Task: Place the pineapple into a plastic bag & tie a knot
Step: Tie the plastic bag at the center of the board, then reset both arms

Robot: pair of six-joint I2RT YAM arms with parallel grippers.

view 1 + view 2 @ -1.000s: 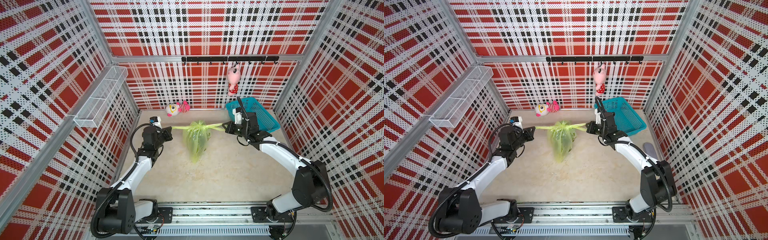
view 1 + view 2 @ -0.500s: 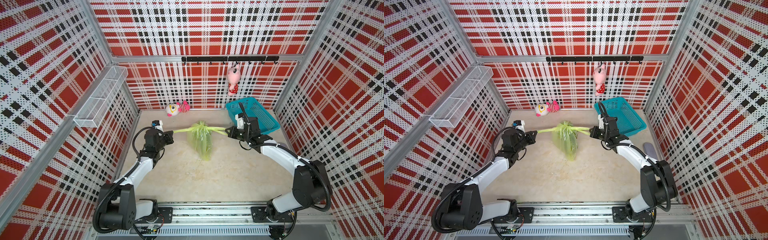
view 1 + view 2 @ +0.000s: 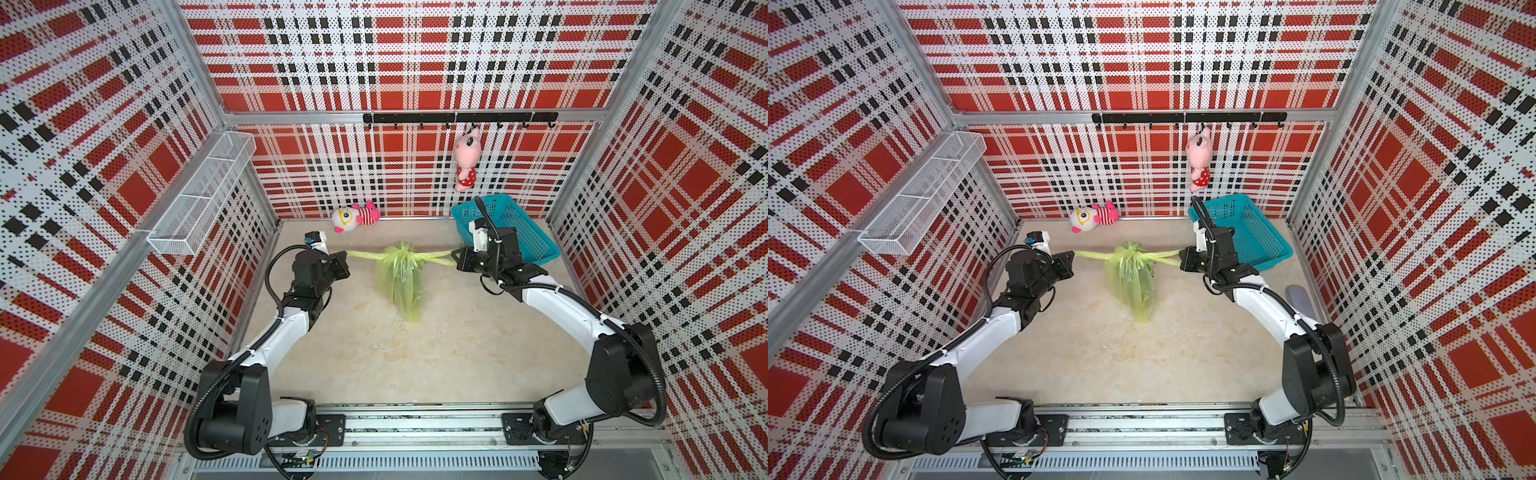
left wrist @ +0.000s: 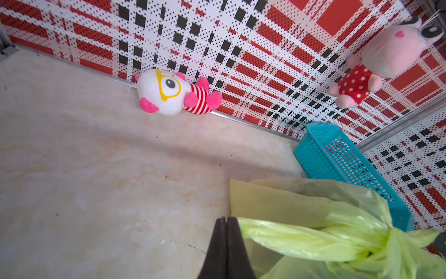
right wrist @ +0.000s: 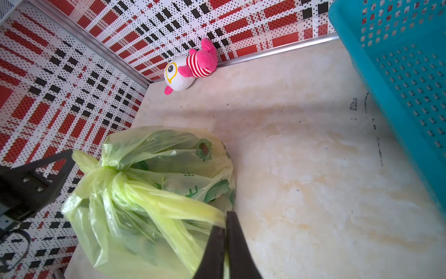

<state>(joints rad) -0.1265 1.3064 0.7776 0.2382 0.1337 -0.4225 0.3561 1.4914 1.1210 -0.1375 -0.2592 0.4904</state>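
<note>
I am watching the left gripper (image 3: pixel 344 257) at 9 o'clock from the knot (image 3: pixel 400 252). Its fingers are pressing together on the end of the left handle, and in the left wrist view the left gripper (image 4: pixel 226 232) is showing no gap, with the yellow-green film starting right at its tip. Over the last second this arm has been dipping toward 6 o'clock and coming back, so its strand is now running level into the knot.

The plastic bag (image 3: pixel 401 286) is sitting toward 12 o'clock of the table's middle, between the 2 arms. Its body is trailing from the knot toward 6 o'clock, having swung over from a lean nearer 7 o'clock. I am seeing dark green shapes through the film, which I am taking for the pineapple. I cannot tell whether the bag's bottom is touching the table.

At 3 o'clock from the knot, the right gripper (image 3: pixel 457 259) is pinching the other handle. In the right wrist view the film is running into the nearly closed right gripper (image 5: pixel 225 232). The teal basket (image 3: pixel 536 232) is lying just behind this arm.

With both strands pulling taut in nearly 1 line, I am judging the knot cinched and the task close to done. Releasing the 2 handles is looking like the remaining move.
</note>
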